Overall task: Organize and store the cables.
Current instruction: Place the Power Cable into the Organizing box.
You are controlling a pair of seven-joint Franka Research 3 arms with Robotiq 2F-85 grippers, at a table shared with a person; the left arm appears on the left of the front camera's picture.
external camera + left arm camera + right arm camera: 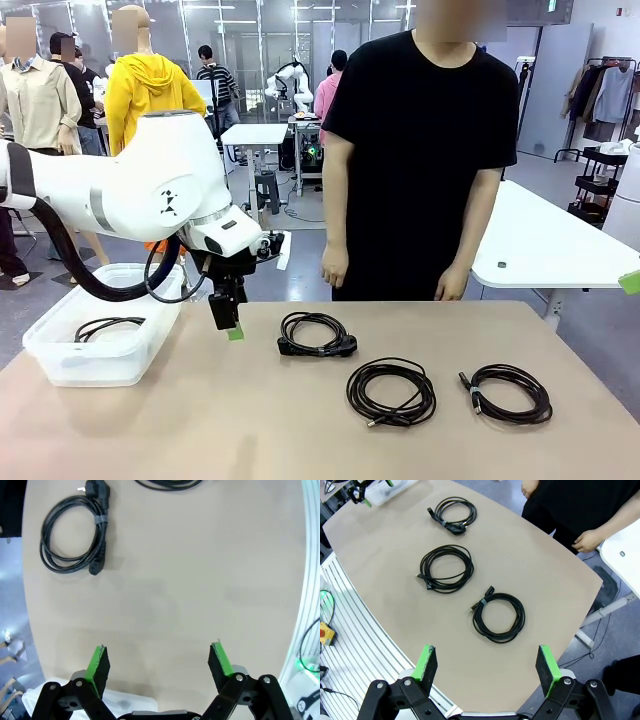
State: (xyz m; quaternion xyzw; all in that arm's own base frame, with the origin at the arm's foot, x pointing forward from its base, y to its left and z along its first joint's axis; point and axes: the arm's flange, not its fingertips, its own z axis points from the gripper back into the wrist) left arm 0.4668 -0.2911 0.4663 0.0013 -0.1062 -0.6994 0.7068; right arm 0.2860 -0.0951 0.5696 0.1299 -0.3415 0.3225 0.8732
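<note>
Three cables are out on the counter in the front view. The cable with the chunky plug is about mid-frame, the second cable is lower and to its right, and the third cable is further right, level with the second. They're all well apart, with bare counter between them and across the whole lower left of the frame. The third cable lies nearest the counter's right edge.

The left jaws hang spread apart and empty, just left of the plug cable and clear of the top. The right jaws are spread wide too, nothing in them, and the third cable is the closest one ahead of them. A person stands at the far edge, hands down. A clear plastic bin at the left edge has a fourth cable coiled inside.
</note>
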